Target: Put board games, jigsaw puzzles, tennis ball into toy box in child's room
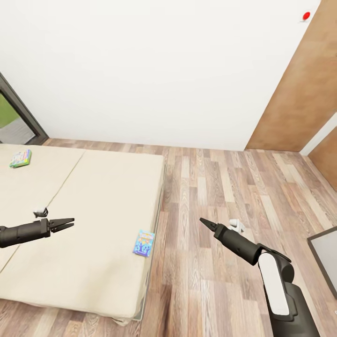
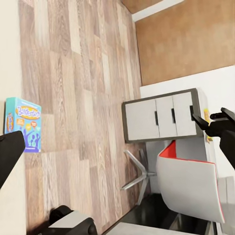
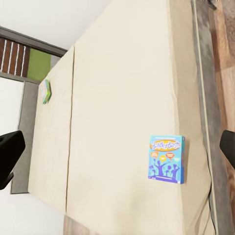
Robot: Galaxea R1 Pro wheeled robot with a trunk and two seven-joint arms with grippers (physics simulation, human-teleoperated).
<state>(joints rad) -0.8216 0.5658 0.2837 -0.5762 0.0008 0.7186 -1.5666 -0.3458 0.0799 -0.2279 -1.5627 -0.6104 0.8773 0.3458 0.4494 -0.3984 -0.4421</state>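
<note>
Over the bed, left gripper (image 1: 67, 223): held out above the mattress with its jaws wide open, nothing gripped.
Right gripper (image 1: 204, 221): parked over the wood floor (image 1: 220, 187) just off the bed's side, fingers pinched to a point from the head view, nothing carried. In its own wrist view the fingertips sit far apart at the frame edges, so how wide it is can't really be settled.
Blue board game (image 1: 143, 242): laid flat on the bed (image 1: 93, 196) right by the edge nearest the right arm; blue cover with cartoon figures and coloured speech bubbles.
Second board game (image 1: 20, 158): spotted far up the mattress near the window side, greenish, too small for the print to be read.
Handling guess: a thin stiff carton, probably light, slick cover. A flat top-down pinch is likely to slip, so the overhanging edge should be taken across its thickness.
Desk side: grey drawer cabinet (image 2: 161, 119) and a red-and-white chair (image 2: 188, 183) are seen from the left wrist view.
</note>
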